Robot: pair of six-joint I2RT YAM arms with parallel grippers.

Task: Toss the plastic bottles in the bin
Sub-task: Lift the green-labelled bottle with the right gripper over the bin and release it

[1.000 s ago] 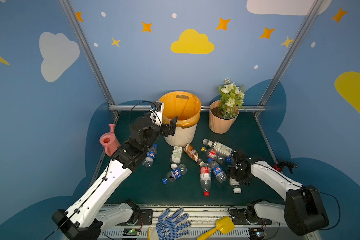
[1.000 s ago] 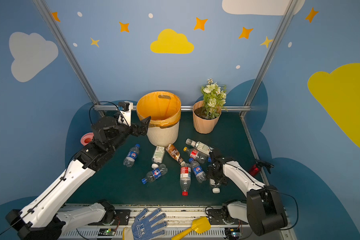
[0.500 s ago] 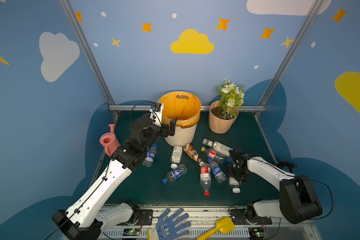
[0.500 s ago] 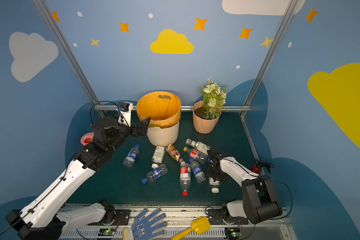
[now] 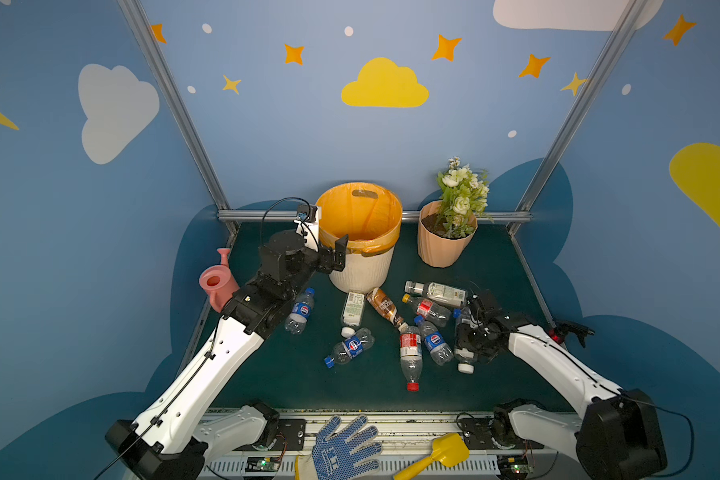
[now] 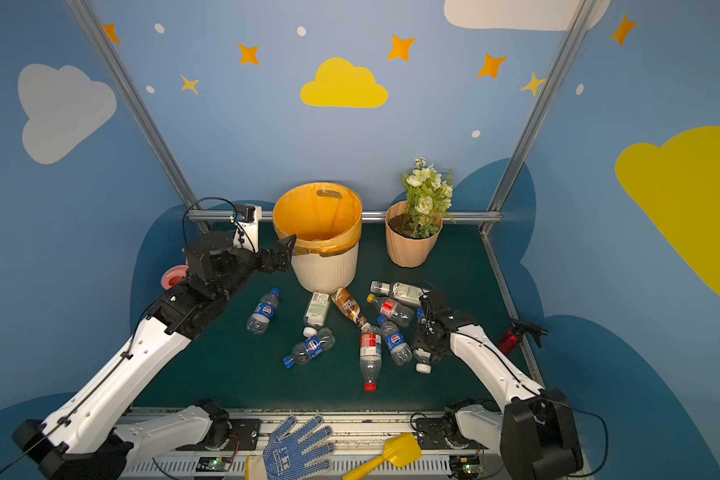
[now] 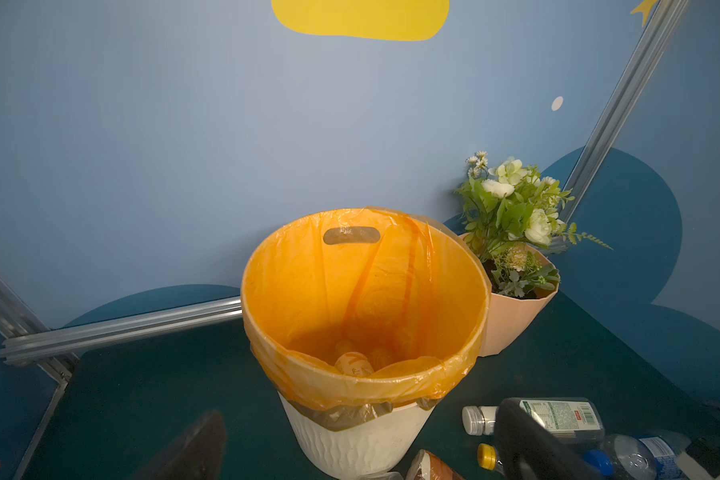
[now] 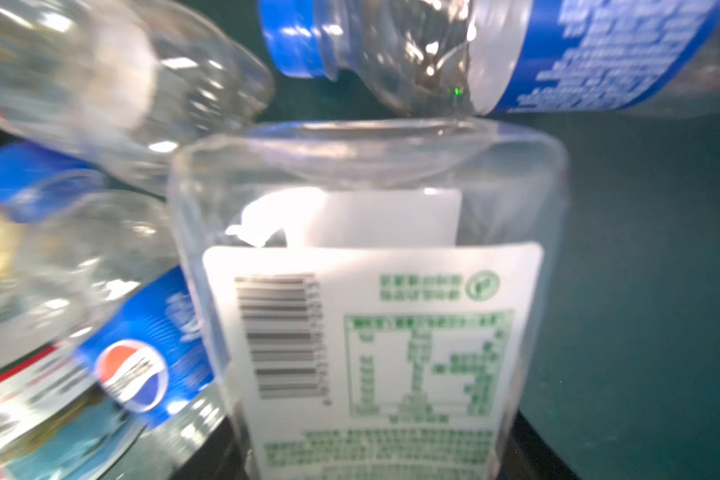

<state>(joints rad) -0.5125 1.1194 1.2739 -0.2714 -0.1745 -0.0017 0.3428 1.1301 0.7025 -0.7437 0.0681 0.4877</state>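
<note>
Only brand I can make out is Pepsi: the red-white-blue globe on the blue label of a clear plastic bottle (image 8: pixel 129 365), and again on a blue-capped clear bottle (image 5: pixel 304 309) in a top view. The square clear bottle with a white label (image 8: pixel 371 332) has a barcode plus green print, too blurry to read.

Ten loose plastic bottles (image 5: pixel 410 347), one bin (image 5: pixel 362 270), one flowerpot (image 5: pixel 441 249)

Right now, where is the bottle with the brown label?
In both top views the brown-label bottle lies centrally, in front of the bin, right of a white-label bottle.
</note>
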